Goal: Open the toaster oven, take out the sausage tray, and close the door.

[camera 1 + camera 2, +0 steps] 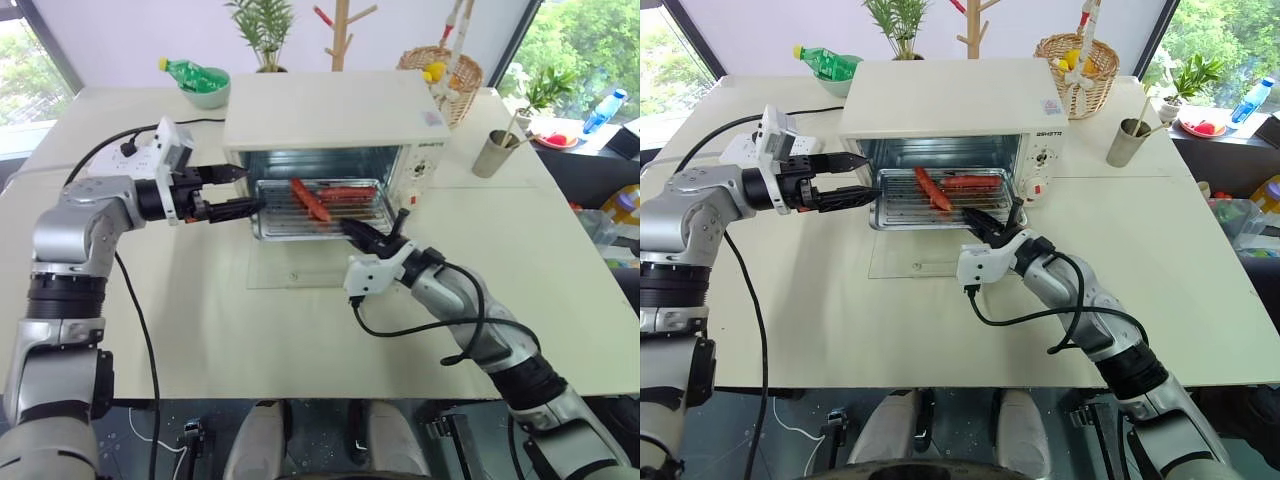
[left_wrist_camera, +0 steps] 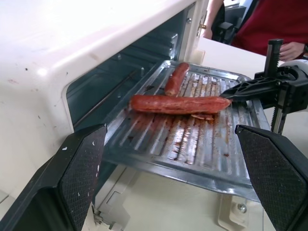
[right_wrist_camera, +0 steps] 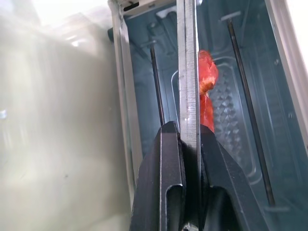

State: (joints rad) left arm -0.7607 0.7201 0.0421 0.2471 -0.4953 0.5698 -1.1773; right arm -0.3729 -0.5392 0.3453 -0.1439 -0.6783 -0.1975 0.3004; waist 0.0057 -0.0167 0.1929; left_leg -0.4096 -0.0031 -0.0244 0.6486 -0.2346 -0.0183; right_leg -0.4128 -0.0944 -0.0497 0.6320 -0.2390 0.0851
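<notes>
The sausage tray (image 1: 318, 210) sticks halfway out of the toaster oven (image 1: 335, 135) over the dropped door (image 1: 300, 262), its near edge clenched in the right gripper (image 1: 352, 231), while the left gripper (image 1: 228, 191) waits spread wide just beside its left end.

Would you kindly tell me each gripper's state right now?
Left gripper: open, holding nothing.
Right gripper: shut on the shiny silver ridged sausage tray.

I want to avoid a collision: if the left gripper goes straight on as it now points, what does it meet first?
Probably the sausage tray: the left gripper, jaws open, points at the tray's left end, beside the toaster oven. Depth is unclear.
</notes>
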